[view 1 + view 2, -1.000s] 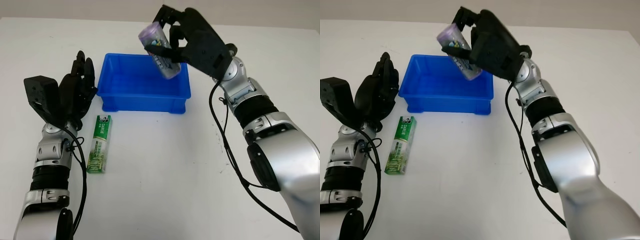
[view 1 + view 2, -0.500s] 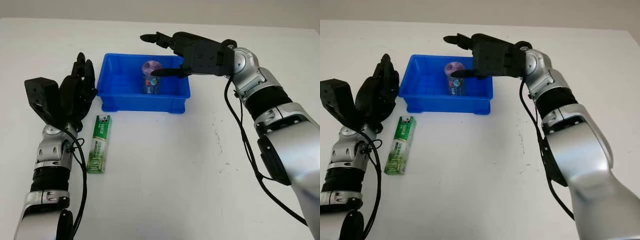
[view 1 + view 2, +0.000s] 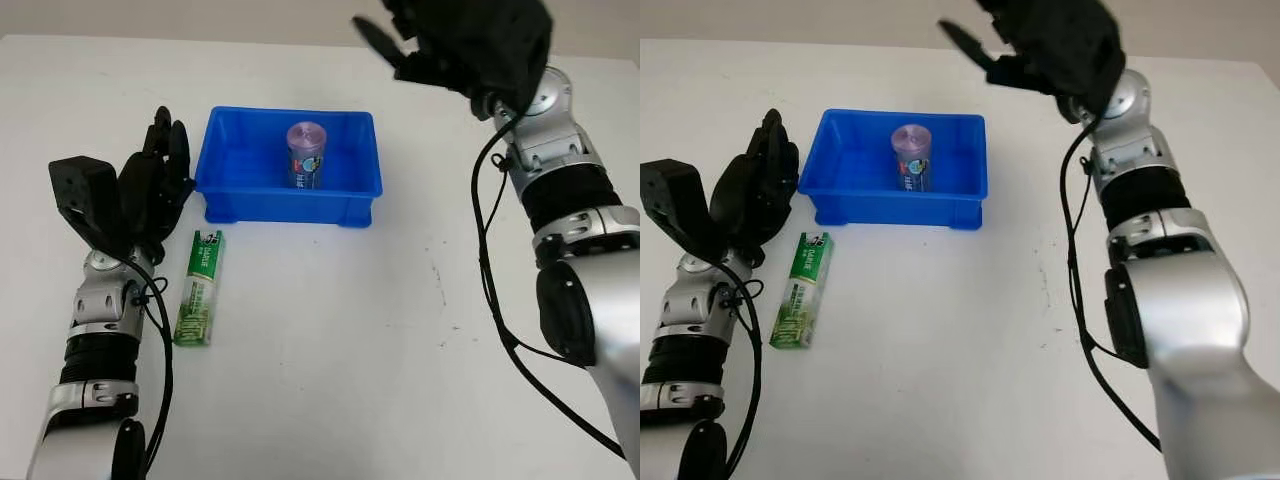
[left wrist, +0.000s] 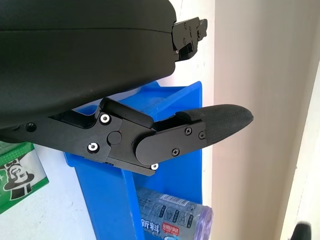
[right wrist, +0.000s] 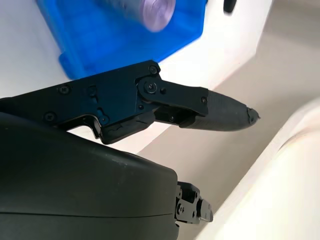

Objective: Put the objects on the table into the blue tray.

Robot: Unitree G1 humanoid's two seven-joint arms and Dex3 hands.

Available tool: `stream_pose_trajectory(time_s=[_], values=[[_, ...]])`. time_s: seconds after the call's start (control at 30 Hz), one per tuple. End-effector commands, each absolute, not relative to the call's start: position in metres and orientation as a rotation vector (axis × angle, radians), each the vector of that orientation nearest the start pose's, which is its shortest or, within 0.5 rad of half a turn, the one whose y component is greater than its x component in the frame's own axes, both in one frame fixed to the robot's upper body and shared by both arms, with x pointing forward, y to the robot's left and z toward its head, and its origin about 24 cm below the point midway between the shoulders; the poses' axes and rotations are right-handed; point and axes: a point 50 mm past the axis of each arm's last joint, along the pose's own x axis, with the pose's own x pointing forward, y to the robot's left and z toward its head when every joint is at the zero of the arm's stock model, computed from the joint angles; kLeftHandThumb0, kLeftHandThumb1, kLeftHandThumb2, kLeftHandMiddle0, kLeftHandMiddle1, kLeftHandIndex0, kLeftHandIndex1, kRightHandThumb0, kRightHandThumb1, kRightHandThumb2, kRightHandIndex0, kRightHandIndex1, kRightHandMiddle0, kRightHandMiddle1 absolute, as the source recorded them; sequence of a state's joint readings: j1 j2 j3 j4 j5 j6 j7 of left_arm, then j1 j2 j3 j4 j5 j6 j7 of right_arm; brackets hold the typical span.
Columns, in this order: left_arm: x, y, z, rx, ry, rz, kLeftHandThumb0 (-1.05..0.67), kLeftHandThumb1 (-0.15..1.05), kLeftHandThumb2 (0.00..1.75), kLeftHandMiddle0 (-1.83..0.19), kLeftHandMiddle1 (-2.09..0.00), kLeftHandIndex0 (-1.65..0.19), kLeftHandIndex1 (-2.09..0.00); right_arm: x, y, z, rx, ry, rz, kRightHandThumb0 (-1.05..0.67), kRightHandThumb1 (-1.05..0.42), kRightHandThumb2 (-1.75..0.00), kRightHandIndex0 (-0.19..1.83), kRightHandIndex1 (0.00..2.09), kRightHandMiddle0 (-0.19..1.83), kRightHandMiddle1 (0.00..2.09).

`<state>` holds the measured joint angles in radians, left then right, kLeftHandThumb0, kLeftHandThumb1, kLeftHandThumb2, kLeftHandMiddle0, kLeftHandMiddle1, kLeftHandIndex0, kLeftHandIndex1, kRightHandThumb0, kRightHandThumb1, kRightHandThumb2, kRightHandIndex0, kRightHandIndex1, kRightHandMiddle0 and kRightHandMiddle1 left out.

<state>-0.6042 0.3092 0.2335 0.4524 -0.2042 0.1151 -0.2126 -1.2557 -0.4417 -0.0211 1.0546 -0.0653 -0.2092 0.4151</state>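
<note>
Our right hand (image 3: 470, 45) holds nothing; its fingers (image 5: 215, 112) are extended and uncurled, and it hangs high above the far side of the table (image 3: 350, 350), to the right of the blue tray (image 3: 288, 205) and well apart from it. Our left hand (image 3: 150, 195) is also open, fingers straight and pointing away from us, just beside the tray's left wall; in the left wrist view one finger (image 4: 200, 130) reaches across in front of the tray's blue rim.

Inside the tray stands a small cylindrical roll (image 3: 306, 155) with a flat lilac top and a wrapper of dark blue and pale print around its side. We see it upright, near the middle of the tray and a little toward the right. In the left wrist view its printed wrapper shows small white characters on a blue-grey ground.

On the white table, just in front of the tray's left corner and beside our left forearm, lies a green toothpaste box (image 3: 199, 287). It lies flat, its long side running toward us, with white lettering on the end nearer the tray and a paler green pattern on the nearer end. It touches neither the tray nor our hand.
</note>
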Motion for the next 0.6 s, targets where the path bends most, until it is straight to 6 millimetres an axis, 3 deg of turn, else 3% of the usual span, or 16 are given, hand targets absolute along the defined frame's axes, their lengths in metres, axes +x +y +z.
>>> stream_pose_trajectory(time_s=[0.0,0.2,0.57], values=[[0.358,0.230,0.134,-0.006,-0.102,-0.042,-0.77,1.05,0.67,0.19,0.00,0.19,0.00,0.413,-0.199,0.263,-0.432,-0.309,0.266,-0.82,-1.05,-0.68,-0.19,0.00,-0.19,0.00],[0.359,0.233,0.135,-0.001,-0.096,-0.046,-0.78,1.05,0.67,0.19,0.00,0.19,0.00,0.403,-0.231,0.234,-0.348,-0.237,0.183,-0.80,-1.05,-0.75,-0.19,0.00,-0.19,0.00],[0.361,0.235,0.138,-0.005,-0.092,-0.056,-0.78,1.05,0.65,0.19,0.00,0.19,0.00,0.384,-0.223,0.187,-0.301,-0.123,0.173,-0.75,-1.05,-0.83,-0.19,0.00,-0.19,0.00]])
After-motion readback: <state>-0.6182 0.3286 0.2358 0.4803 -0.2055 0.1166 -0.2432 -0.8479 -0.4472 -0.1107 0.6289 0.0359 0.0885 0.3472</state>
